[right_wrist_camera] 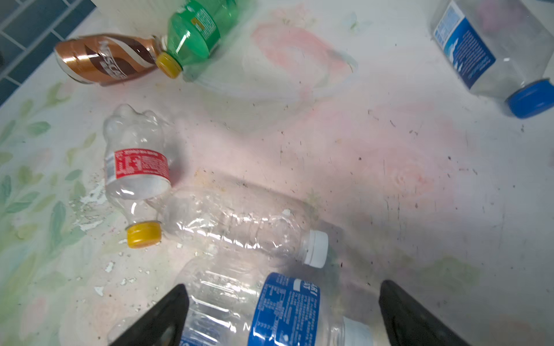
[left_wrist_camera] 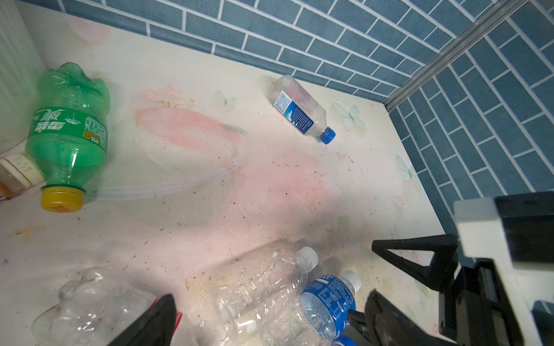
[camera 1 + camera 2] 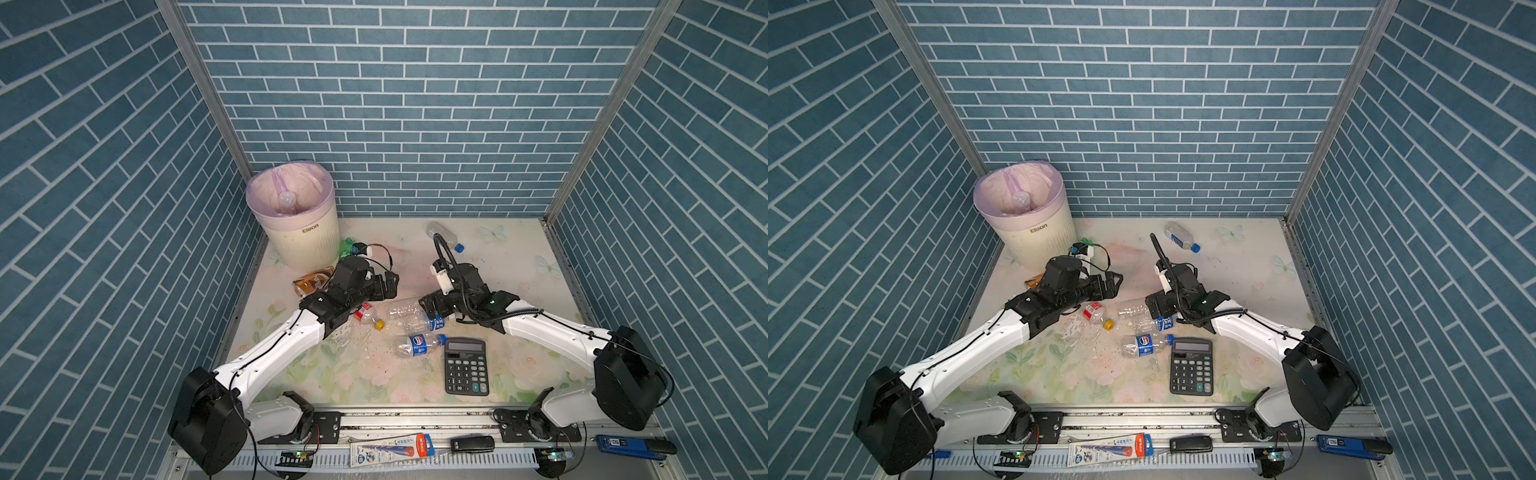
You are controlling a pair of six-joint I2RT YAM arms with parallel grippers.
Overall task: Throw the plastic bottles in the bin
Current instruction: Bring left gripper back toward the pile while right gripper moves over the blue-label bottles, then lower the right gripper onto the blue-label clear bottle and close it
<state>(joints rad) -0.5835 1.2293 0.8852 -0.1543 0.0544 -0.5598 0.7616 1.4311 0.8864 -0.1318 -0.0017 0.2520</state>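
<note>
Because the bin [image 3: 305, 249] stands so tall in the far left corner of the table [image 3: 519, 291], one clear bottle [image 3: 286, 201] already down in its pink liner [image 3: 266, 195], any carry has to rise well over that rim. Both arms lean over the middle. The left gripper [image 3: 390, 286] hangs empty, jaws apart, near the red-labelled bottle [image 1: 136, 167]. The right gripper [image 1: 283, 286] has its jaws spread wide either side of the blue-labelled bottle [image 1: 284, 311], not closed on it; that looks like the pick in hand. I'd sink lower, close across the labelled belly rather than the neck, and squeeze gently, since thin plastic buckles and squirts out. Mind the black calculator [image 3: 466, 365] nearby, which stays put, and the unlabelled white-capped bottle [image 1: 239, 227] lying just beside the target. The green bottle [image 1: 195, 30] and brown bottle [image 1: 102, 58] wait by the bin's foot.
</note>
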